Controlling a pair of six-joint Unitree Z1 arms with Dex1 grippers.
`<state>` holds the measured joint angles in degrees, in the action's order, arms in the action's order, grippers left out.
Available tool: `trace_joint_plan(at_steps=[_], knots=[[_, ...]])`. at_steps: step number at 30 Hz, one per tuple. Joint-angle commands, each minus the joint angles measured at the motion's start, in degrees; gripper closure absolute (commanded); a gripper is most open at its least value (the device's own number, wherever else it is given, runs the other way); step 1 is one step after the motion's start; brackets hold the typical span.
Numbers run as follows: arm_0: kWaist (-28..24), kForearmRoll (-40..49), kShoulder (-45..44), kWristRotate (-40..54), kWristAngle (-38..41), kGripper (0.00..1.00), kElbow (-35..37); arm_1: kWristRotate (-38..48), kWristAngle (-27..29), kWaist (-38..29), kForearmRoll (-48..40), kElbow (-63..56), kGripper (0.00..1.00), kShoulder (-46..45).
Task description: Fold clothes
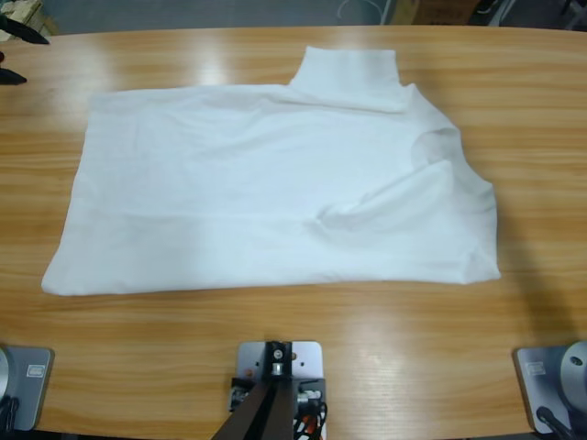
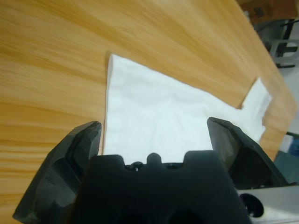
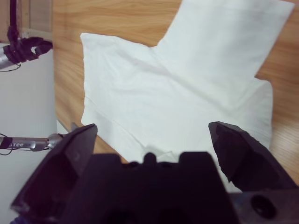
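Shirt (image 1: pixel 266 192) lies flat mid-counter (image 1: pixel 514 101), one sleeve poking toward 12. Left end effector (image 2: pixel 154 135) and right end effector (image 3: pixel 152 135) both gape wide, empty. Grabbing a single layer would probably bunch the fold.

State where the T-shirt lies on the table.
In the high view the T-shirt lies spread flat mid-table, one sleeve pointing to the far edge.

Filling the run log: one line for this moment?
T-shirt: flat on table, one sleeve out | left gripper: open, empty | right gripper: open, empty
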<state>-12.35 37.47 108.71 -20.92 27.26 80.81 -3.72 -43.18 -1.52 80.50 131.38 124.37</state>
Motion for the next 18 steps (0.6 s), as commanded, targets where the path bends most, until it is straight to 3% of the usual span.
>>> trace_joint_plan(at_steps=[1, 3, 5, 6, 18], knots=[[-0.91, -0.20, 10.54, 3.37, 6.32, 0.179, -1.27, -1.48, 1.45, 1.08, 0.53, -0.17, 0.025, 4.32], [-1.33, -0.26, 11.40, 3.60, 6.09, 0.162, -1.16, -2.01, 1.57, 1.08, 0.53, -1.32, 0.027, 4.13], [-1.47, -0.29, 12.25, 3.60, 5.72, 0.019, -0.90, -2.26, 1.69, 1.08, 0.53, -1.93, 0.027, 4.29], [-1.58, -0.36, 12.72, 3.64, 5.61, 0.004, -0.79, -2.26, 1.69, 1.08, 0.53, -2.00, 0.026, 4.39], [-2.16, -0.38, 18.19, 4.67, 7.02, 0.013, 3.51, -2.26, 1.97, 1.08, 0.69, -2.51, 0.026, 4.95]])
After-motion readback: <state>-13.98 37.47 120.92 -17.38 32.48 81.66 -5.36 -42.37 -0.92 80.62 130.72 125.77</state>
